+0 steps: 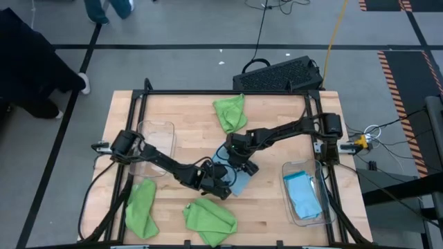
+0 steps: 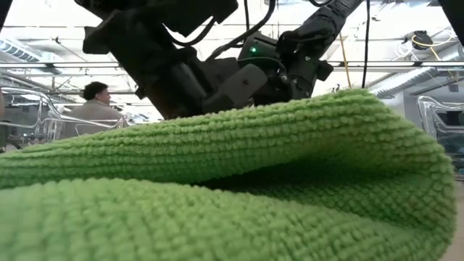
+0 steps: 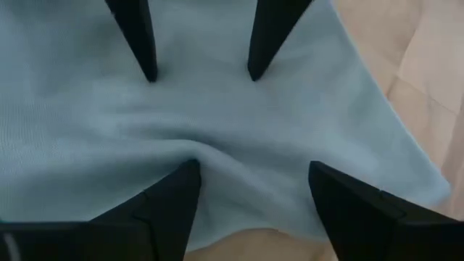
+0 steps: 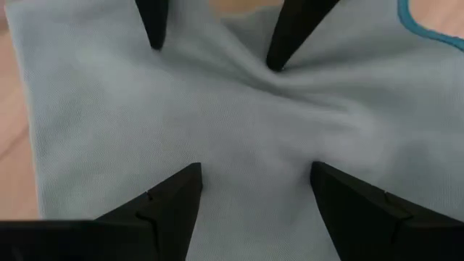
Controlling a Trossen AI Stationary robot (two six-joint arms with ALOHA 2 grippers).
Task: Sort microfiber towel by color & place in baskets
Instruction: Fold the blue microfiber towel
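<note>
A light blue microfiber towel (image 1: 240,182) lies flat on the wooden table's middle. Both grippers stand over it from opposite sides, slanting down. My left gripper (image 1: 220,185) is open, its fingertips spread over the cloth (image 3: 87,109). My right gripper (image 1: 241,164) is open too, its fingertips at the same towel (image 4: 109,109). Three lime green towels lie on the table: far middle (image 1: 230,111), near left (image 1: 142,207) and near middle (image 1: 208,221). A clear basket (image 1: 158,126) stands at the left. Another clear basket (image 1: 285,181), at the right, holds light blue towels (image 1: 303,195). My left gripper touches the light blue towel with both fingertips (image 3: 190,168), coming slanting down from the table's left. The cloth puckers into small folds around those tips (image 4: 290,76). The towel lies on the table, nothing pinched between the fingers. My right gripper: whether its fingertips touch the towel cannot be told.
A black perforated crate (image 1: 280,75) sits beyond the table's far edge. In the low view the near green towel (image 2: 217,181) fills the foreground and hides the table; a person (image 2: 94,101) shows in the room behind.
</note>
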